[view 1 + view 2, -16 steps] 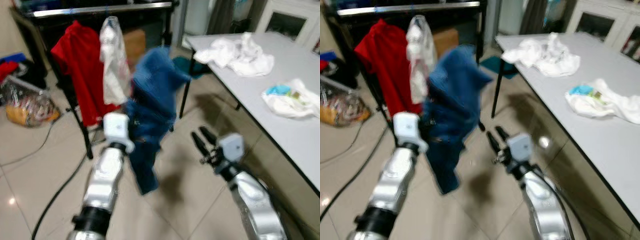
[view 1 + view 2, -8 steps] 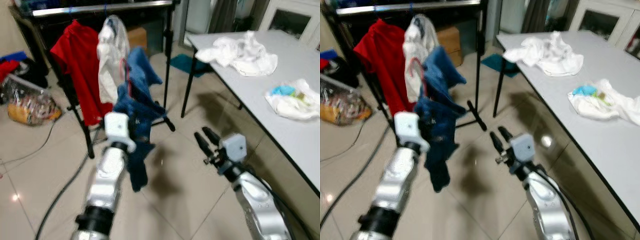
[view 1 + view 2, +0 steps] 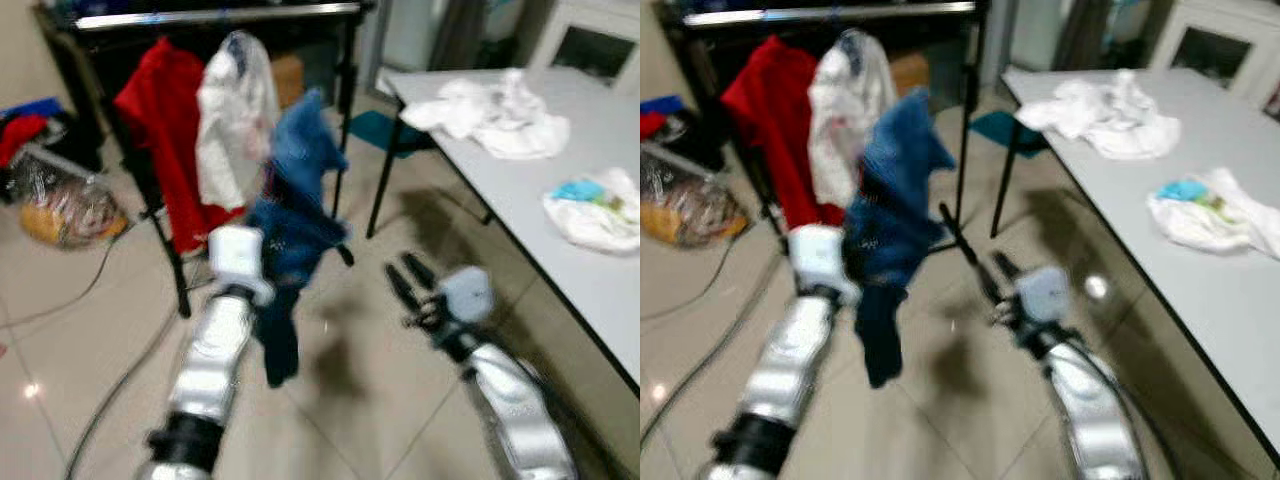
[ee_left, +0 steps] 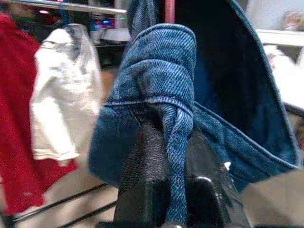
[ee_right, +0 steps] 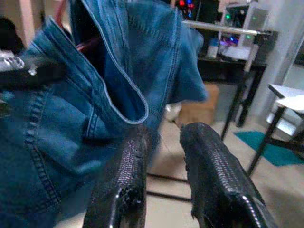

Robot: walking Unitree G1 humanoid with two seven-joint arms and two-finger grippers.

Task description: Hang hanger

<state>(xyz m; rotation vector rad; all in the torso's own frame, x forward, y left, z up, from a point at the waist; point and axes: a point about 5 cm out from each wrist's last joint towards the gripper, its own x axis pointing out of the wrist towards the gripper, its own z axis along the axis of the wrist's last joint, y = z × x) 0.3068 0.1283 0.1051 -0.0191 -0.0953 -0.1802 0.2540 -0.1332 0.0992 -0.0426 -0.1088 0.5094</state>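
1. Up front, the left tool [image 4: 166, 190] pinches a fold of the blue denim garment [image 3: 300, 190], held near the rack rail [image 3: 220, 16].
2. Its red hanger [image 4: 169, 10] pokes above the denim.
3. The right tool [image 5: 164, 185] hovers beside the garment, fingers spread, over the open floor.
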